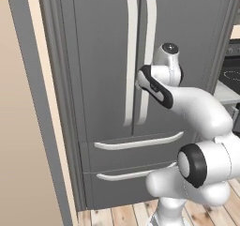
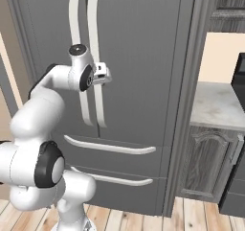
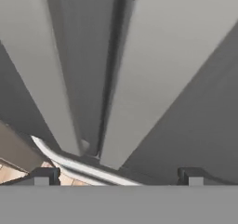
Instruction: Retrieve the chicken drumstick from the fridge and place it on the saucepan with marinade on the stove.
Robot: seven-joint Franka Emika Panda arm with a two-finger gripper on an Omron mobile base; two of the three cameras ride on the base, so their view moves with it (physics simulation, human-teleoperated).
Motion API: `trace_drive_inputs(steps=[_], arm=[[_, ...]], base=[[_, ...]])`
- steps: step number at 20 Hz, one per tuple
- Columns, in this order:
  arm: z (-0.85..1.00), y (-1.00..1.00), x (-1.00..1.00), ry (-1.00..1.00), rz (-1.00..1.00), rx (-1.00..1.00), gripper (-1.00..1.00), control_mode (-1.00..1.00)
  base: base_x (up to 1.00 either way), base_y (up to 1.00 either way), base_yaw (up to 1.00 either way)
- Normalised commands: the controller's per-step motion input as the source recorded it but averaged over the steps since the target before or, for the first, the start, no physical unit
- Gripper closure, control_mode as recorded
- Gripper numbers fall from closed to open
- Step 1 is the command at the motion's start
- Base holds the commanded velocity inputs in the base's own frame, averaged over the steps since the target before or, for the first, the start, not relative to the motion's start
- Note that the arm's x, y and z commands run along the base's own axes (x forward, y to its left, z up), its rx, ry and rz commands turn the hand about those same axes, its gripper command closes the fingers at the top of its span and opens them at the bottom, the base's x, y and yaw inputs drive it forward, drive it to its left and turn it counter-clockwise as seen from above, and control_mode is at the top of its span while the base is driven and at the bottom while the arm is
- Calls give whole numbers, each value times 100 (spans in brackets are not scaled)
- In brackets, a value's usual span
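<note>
The fridge stands before me, both doors shut, its two bottom drawers closed. The pale door handles run side by side at the centre seam. My pincer hangs at those handles (fingertips spread wide), gripping nothing.

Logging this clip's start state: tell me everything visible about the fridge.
The fridge is a tall grey French-door unit, matte and metal-looking, with both upper doors shut. Two long pale vertical handles flank the centre seam, and the hand view looks down along them. Below sit two closed drawers, each with a pale horizontal bar handle. It stands on a wooden floor, between a beige wall and a grey-framed cabinet with a counter. The gripper hovers at the handles, jaws open; contact cannot be told.
</note>
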Motion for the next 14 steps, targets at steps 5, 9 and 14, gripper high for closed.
trace_drive_inputs(steps=[5, 9, 14], arm=[[0, 0, 24, -1, -12, 19, -100, -100], [-20, -3, 14, -10, -10, 6, -100, -100], [-28, 0, 14, -27, -6, 0, -100, -100]], base=[[0, 0, 0], [0, 0, 0], [0, 0, 0]])
